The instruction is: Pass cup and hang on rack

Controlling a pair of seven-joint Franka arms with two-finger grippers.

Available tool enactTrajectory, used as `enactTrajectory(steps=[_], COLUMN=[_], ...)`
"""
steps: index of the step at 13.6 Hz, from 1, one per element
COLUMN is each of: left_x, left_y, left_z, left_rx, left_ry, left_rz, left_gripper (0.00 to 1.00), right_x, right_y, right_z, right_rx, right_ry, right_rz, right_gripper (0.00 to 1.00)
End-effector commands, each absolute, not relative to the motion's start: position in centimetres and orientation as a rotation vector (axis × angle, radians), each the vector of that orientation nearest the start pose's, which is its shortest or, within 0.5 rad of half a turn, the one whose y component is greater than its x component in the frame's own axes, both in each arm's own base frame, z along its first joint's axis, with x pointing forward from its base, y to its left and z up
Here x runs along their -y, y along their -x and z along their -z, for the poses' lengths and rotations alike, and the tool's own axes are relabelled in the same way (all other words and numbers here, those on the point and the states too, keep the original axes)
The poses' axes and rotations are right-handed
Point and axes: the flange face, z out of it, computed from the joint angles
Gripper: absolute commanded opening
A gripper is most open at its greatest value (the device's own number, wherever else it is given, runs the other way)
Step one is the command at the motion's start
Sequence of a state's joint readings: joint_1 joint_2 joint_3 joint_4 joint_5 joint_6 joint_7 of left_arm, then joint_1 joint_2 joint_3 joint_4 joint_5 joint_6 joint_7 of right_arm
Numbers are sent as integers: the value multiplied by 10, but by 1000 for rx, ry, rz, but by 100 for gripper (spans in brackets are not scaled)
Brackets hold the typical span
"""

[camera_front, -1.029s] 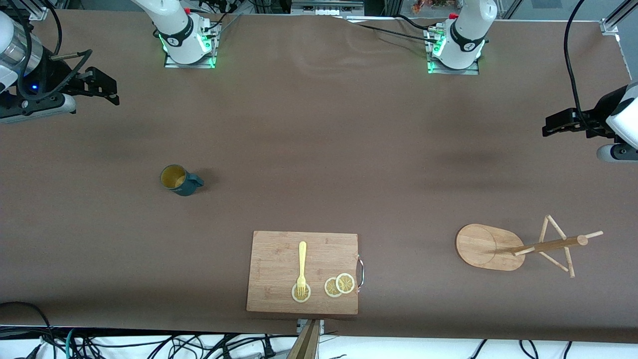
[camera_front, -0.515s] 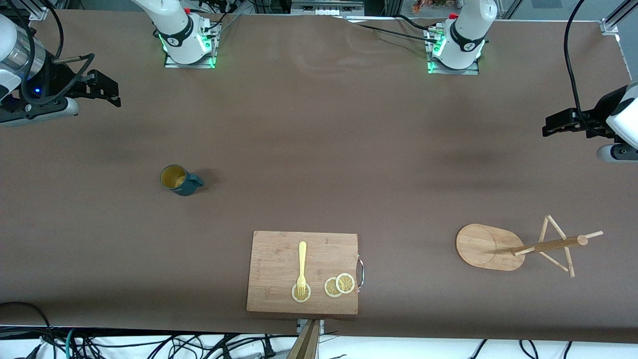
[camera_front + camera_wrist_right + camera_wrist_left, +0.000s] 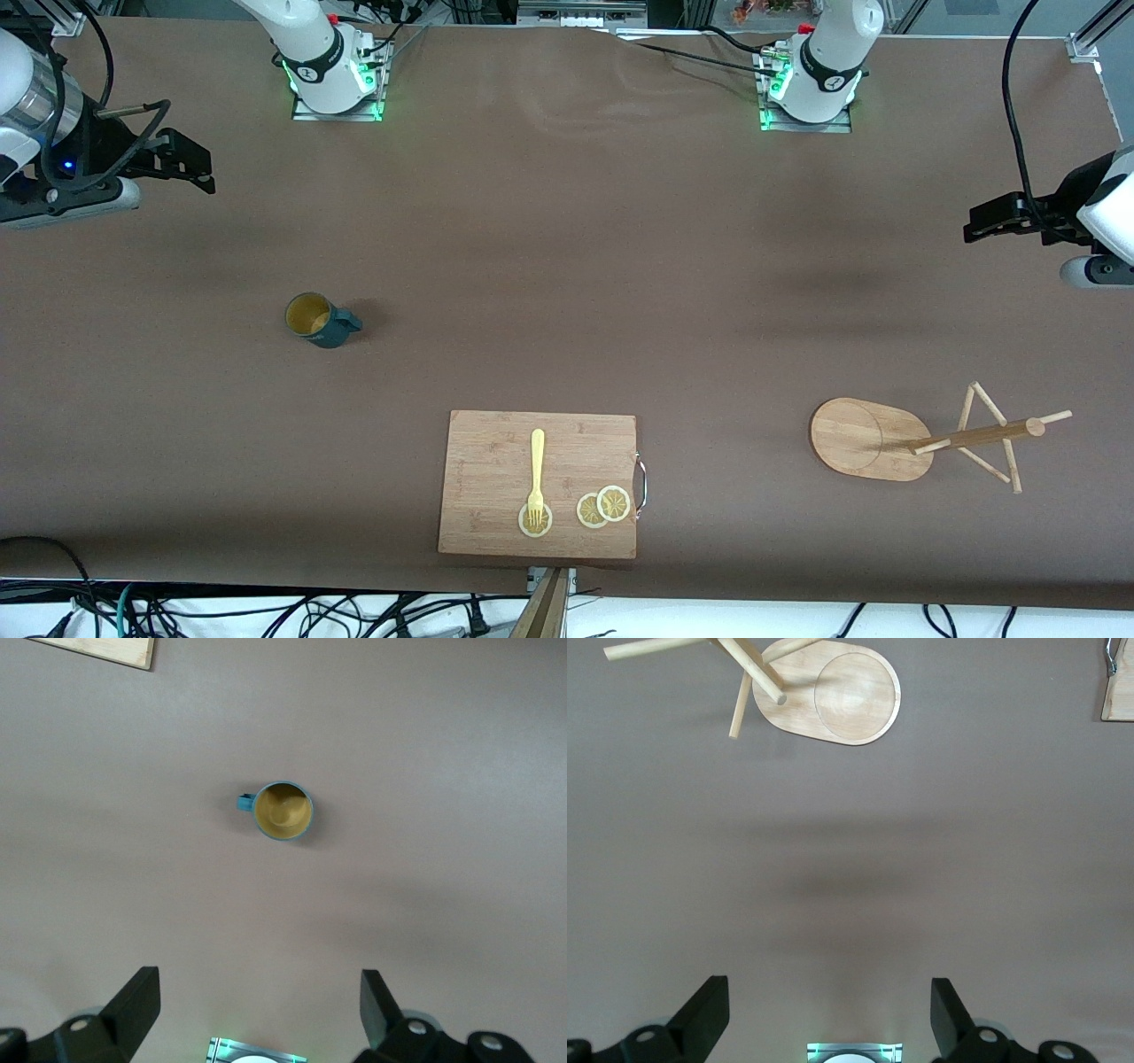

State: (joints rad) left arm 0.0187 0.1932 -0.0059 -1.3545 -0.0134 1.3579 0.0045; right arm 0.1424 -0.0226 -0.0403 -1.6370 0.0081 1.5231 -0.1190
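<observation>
The cup (image 3: 319,320) stands alone; both open grippers, right (image 3: 182,162) and left (image 3: 997,217), wait high (rack (image 3: 921,439) empty).

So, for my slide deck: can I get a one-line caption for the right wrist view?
Open right gripper above an upright dark teal mug with mustard-yellow inside on the brown table.

Robotics lab indicated. Two arm bases (image 3: 335,66) bolted to brown-covered desk (image 3: 567,266) at top of frame, lit green. Aluminium framing seen in upper corners. Loose cables (image 3: 266,611) piled along bottom edge.
</observation>
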Motion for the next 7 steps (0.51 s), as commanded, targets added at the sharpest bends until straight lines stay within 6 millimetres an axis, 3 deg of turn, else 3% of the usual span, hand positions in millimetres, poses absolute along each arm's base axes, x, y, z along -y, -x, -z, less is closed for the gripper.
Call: enactTrajectory(steps=[1,7], left_x=[-4,-5], left_y=[-590,-590], left_z=[-599,-599], left_rx=[11,13], left_ry=[3123,3123], left_rz=[-283,-283], left_gripper=[100,100], right_x=[-56,-55], right_y=[-540,-541], right_z=[-600,-592], right_rx=[361,352], right_ry=[3124,3127], right_rz=[-128,-135], right_gripper=[100,100])
